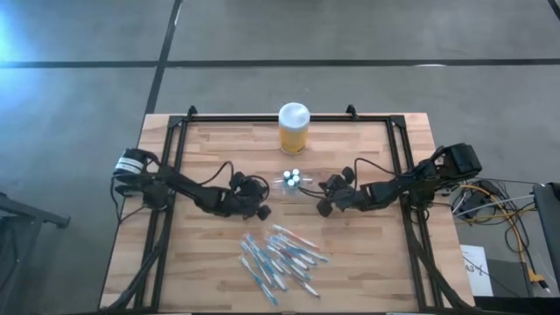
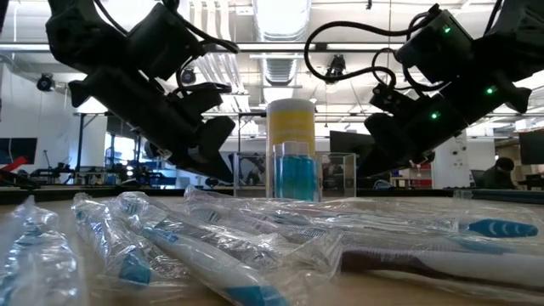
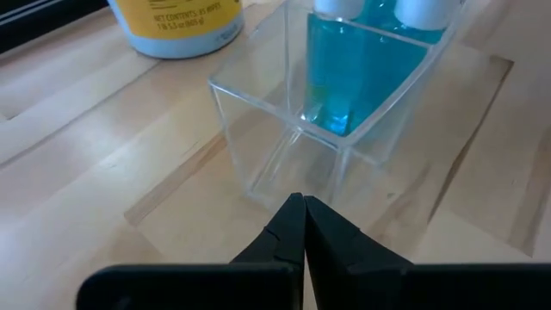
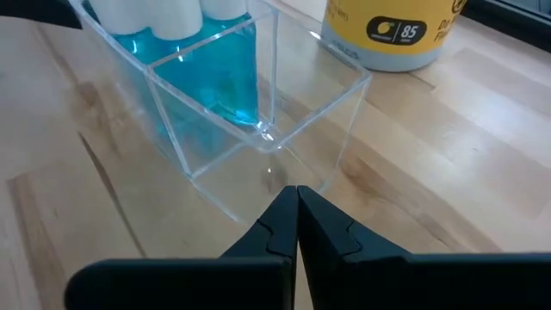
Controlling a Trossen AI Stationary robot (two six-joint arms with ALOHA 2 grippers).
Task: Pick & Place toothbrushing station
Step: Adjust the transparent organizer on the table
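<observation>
Approach step: left gripper (image 1: pixel 261 211) and right gripper (image 1: pixel 325 208), jaws pressed shut, flanking clear slotted plastic toothbrushing station (image 1: pixel 292 184); next, opening to grasp.

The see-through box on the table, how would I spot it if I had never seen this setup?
Start at the yellow jar with the white lid at the far edge of the wooden table. Just in front of it, between the two dark grippers, stands the clear holder. Unlike the jar and the wrapped toothbrushes nearer the front, it is transparent, with blue white-capped bottles in the middle compartment and the ones on either side empty.
</observation>
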